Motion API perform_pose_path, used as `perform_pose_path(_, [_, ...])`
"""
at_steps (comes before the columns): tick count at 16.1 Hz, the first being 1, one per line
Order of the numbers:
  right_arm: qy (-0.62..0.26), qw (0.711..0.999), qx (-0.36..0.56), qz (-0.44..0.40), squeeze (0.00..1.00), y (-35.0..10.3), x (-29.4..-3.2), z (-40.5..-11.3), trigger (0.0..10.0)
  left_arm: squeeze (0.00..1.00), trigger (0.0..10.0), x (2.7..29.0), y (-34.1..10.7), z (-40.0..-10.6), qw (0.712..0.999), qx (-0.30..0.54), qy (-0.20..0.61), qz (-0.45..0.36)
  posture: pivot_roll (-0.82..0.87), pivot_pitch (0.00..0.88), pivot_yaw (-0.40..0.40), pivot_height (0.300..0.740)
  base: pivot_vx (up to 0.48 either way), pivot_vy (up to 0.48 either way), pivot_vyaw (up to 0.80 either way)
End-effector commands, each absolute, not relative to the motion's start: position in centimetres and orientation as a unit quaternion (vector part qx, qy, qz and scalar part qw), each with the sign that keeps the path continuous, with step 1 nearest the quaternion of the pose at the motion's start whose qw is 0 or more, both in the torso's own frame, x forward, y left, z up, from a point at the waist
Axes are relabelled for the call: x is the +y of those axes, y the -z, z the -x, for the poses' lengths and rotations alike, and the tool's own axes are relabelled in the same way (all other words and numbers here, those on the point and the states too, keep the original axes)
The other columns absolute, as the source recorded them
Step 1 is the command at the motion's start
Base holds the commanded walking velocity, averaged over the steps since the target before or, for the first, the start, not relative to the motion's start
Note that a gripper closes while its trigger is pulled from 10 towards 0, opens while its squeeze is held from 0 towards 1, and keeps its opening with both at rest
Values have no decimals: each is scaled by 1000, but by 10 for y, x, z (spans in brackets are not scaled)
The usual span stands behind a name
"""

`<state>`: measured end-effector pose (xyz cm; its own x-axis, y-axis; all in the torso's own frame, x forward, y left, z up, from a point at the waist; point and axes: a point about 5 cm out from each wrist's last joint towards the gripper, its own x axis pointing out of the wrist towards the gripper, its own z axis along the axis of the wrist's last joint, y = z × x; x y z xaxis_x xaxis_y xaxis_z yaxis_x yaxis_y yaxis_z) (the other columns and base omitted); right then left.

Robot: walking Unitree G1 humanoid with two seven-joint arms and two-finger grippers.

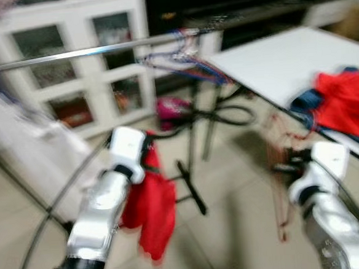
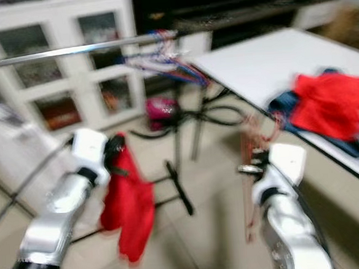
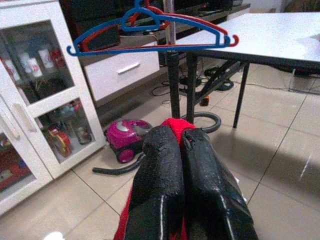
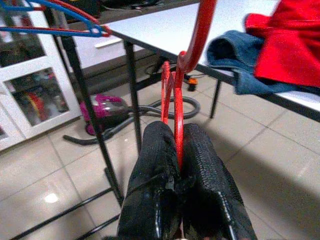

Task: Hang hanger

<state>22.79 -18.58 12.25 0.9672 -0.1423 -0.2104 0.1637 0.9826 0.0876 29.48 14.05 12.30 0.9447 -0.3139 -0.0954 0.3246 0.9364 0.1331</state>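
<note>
Tiled floor, white glass-door cabinet at 11 o'clock, white desk at 1–2 o'clock w/ red garment on top of blue jeans. Head views blurred. Silver clothes rail across the top, w/ blue and red hangers bunched near its end. Pink vacuum cleaner on floor by the cabinet, hose curling under the desk. Left gripper at 8 o'clock, jaws closed on a red cloth hanging down from it. Right gripper at 4 o'clock beside the desk edge, jaws closed on a red hanger, hook end up, well apart from the rail.
</note>
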Motion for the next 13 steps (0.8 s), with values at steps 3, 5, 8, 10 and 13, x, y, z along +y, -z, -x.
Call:
perform_pose_path(3, [94,990,95,-40,0,-128,-196,-231,10000,0,10000,129,-125,-298,979,30,182,-87,-7,0,35,740,0,0,-800])
perform_pose_path(5, [95,991,92,-27,0,-130,-199,-231,10000,0,10000,126,-124,-300,979,33,188,-72,-17,0,45,740,0,-240,-800])
perform_pose_path(8, [96,991,90,-19,0,-132,-204,-232,10000,0,10000,126,-125,-302,980,25,180,-78,-20,0,40,740,0,160,-800])
perform_pose_path(10, [94,991,89,-17,0,-133,-204,-234,10000,0,10000,124,-123,-303,979,36,183,-79,-17,0,36,740,0,-480,-800])
perform_pose_path(13, [84,993,87,-14,0,-134,-200,-237,10000,0,10000,125,-124,-301,981,25,182,-70,-15,0,25,740,0,320,-800])
